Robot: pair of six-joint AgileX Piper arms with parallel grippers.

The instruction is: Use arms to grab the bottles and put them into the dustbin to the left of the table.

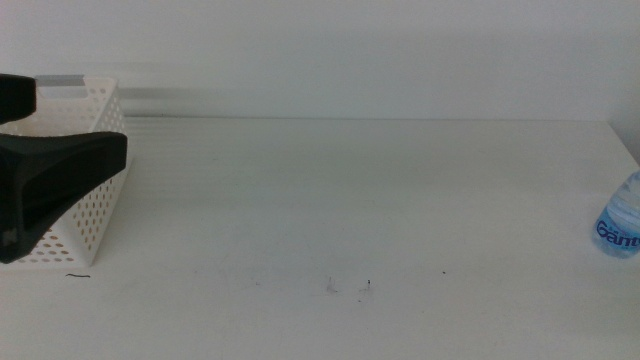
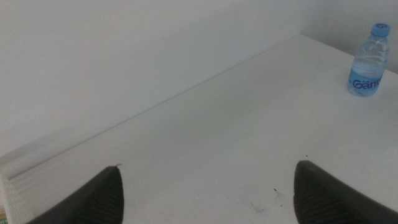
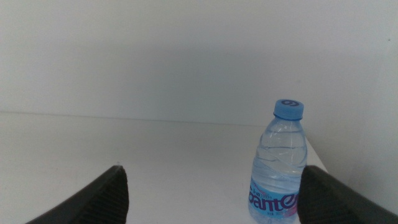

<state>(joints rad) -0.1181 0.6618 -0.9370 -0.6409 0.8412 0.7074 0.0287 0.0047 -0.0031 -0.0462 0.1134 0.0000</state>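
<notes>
Middle view, left end effector [image 1: 40,195] spread over white dustbin [image 1: 95,215], contents hidden, right end effector [image 3: 214,205] spread near upright water bottle [image 3: 280,165].

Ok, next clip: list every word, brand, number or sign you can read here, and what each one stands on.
"Gant", cut off by the picture's edge in the middle view: blue label of the clear water bottle standing at the table's right edge.
"ante", partly cut off in the right wrist view: same label on the same bottle.
A raised mark on the blue cap: too blurred to read.
White dustbin, left gripper, right gripper: no text visible.
</notes>
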